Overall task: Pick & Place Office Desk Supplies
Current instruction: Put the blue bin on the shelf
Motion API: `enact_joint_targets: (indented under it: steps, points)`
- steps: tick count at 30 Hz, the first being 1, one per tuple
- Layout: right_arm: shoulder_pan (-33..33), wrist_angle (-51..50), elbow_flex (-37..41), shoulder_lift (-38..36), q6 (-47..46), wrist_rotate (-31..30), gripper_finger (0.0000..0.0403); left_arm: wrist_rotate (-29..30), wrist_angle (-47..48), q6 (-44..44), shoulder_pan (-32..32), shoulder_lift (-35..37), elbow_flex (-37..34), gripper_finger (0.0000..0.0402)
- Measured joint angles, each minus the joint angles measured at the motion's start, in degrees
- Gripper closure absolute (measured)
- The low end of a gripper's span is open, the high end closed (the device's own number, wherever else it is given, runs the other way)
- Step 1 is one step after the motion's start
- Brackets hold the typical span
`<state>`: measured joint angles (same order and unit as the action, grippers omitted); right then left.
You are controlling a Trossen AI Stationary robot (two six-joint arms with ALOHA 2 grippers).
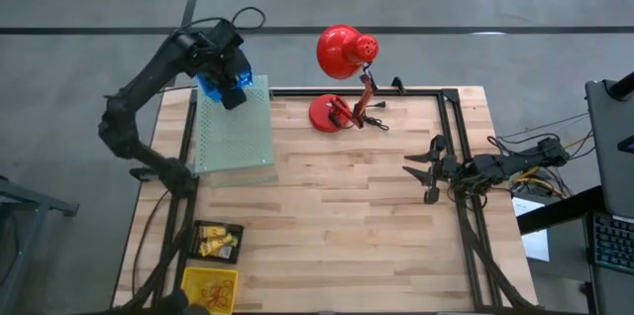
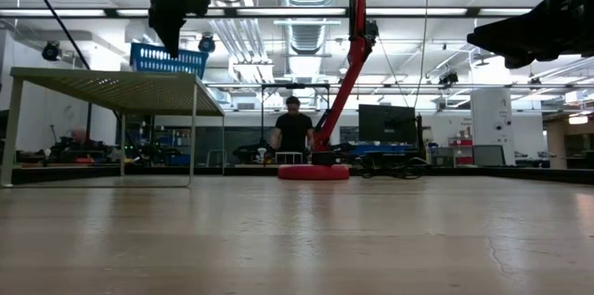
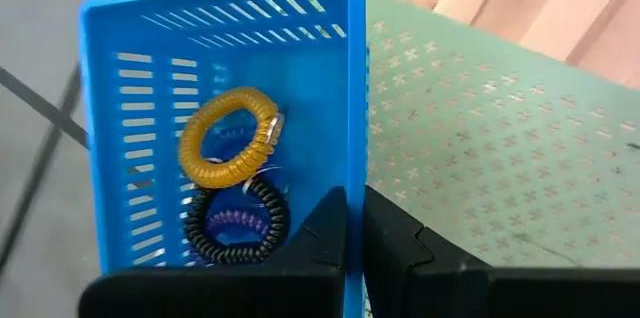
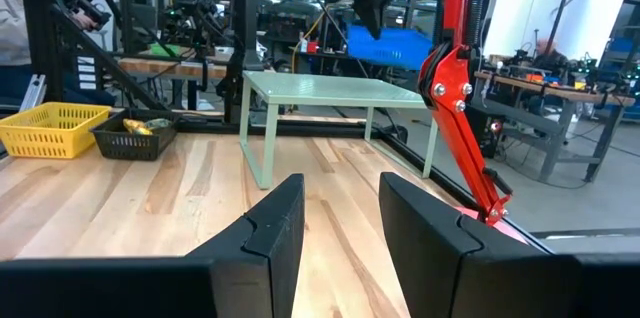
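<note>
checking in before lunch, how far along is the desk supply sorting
Partly done, it seems. The orange coiled ring and black coiled ring already lie in the blue slotted plastic basket. In hand: the left gripper, jaws shut on the basket's wall, at the pale green perforated shelf. Left: items in the yellow basket and black tray. The right gripper waits open.

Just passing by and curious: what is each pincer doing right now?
Left pincer: shut on the blue basket wall, above the green shelf.
Right pincer: open, holding nothing.
</note>
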<state>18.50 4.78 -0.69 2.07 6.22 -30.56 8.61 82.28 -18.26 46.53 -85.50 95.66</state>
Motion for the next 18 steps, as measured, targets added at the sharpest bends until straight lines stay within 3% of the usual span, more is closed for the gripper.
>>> enact_joint_targets:
  steps: [18]
  points:
    - [0.0, 0.0, 0.0, 0.0, 0.0, 0.0, 0.0275, -5.5, 1.92, -19.14, 1.61, -7.48, -0.07, 0.0381]
